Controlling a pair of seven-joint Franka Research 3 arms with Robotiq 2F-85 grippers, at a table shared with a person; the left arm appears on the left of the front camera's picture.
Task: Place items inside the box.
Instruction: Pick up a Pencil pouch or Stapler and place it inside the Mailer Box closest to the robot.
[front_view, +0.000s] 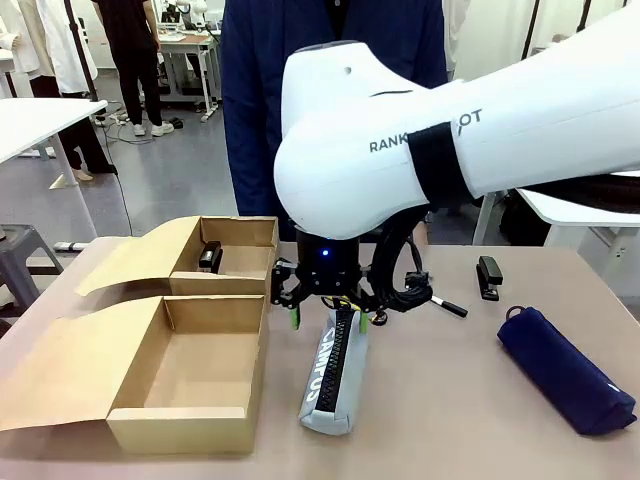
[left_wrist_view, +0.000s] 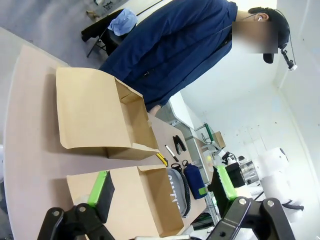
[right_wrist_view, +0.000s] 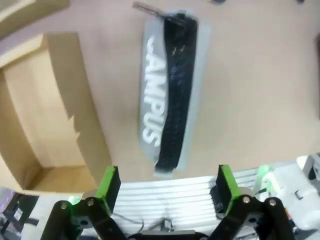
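Right gripper (front_view: 330, 320) is held wide open with nothing in it, well above the grey pouch (front_view: 328, 385), most likely so the pouch can be grabbed across its thin side. The pouch is laid flat on the table (front_view: 450, 420), zipper up, right under the open jaws and just beside the open box (front_view: 255, 360). Something small and black (front_view: 210, 257) is kept in a second box behind that one, maybe a clip, but it cannot be made out well.
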